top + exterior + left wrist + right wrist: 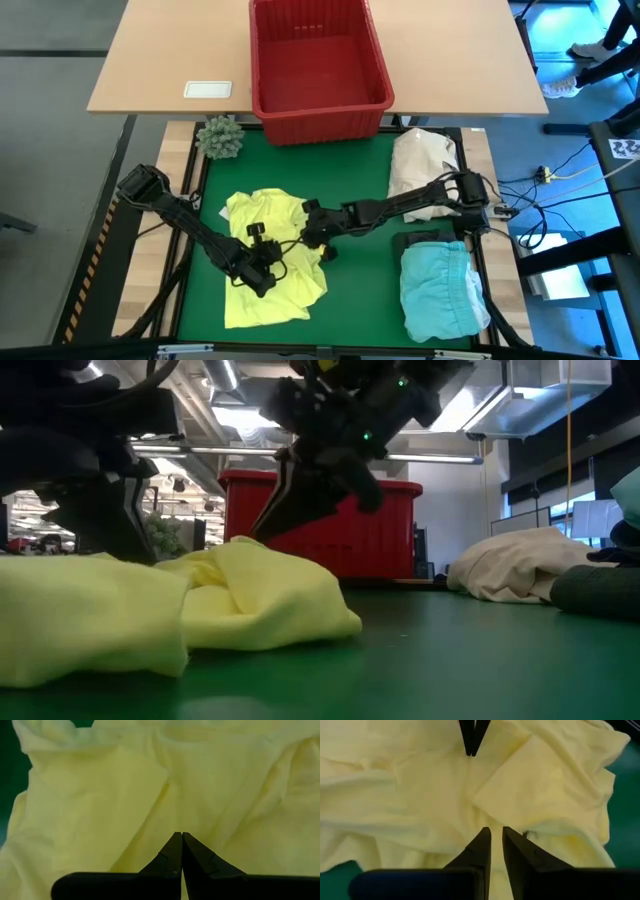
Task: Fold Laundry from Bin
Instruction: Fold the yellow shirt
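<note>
Nearest, the yellow garment (268, 262) is kept spread on the green table (360, 270), the left claw (265, 270) pressed shut onto it, the right claw (318, 240) parted narrowly at its right edge, with bare mat beyond and the red bin (318, 62) standing empty farthest.

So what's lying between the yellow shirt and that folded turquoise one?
Only bare green mat separates the yellow shirt from the turquoise garment; the high view shows it.
</note>
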Robot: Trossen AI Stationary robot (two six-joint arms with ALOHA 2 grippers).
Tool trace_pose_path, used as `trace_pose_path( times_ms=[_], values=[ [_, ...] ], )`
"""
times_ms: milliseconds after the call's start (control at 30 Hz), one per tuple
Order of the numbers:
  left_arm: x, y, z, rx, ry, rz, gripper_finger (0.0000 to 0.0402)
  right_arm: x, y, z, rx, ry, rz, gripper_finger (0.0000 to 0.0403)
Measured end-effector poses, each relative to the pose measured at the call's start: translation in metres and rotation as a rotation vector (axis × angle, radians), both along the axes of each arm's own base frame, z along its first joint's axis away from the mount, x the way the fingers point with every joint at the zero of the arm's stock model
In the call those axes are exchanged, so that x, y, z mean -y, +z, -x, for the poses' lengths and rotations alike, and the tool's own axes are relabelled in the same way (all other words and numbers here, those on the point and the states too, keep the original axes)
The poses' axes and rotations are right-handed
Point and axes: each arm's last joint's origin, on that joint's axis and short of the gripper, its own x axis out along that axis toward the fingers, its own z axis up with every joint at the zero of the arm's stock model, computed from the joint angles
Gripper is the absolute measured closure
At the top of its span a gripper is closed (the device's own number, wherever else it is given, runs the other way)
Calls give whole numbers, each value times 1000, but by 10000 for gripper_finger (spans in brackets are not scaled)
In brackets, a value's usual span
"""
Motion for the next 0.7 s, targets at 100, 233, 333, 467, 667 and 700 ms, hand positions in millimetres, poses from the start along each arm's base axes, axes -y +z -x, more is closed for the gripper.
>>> trace_pose_path(
  times_ms=[100, 233, 333, 467, 667, 700],
  values=[
    [0, 0, 0, -1, 0, 2, 402, 3, -7, -4, -3, 9, 13, 353],
    [0, 0, 0, 4, 1, 6, 402, 13, -22, -8, -29, -8, 14, 363],
    [1, 0, -1, 12, 1, 12, 402, 20, -27, -12, -10, -24, 11, 374],
    [2, 0, -2, 27, -3, 30, 402, 26, -27, -18, 50, -35, 1, 387],
    [4, 1, -3, 36, -10, 46, 402, 39, -25, -26, 151, -43, -24, 397],
    [4, 1, -3, 36, -11, 46, 402, 42, -24, -29, 180, -50, -25, 397]
  ],
)
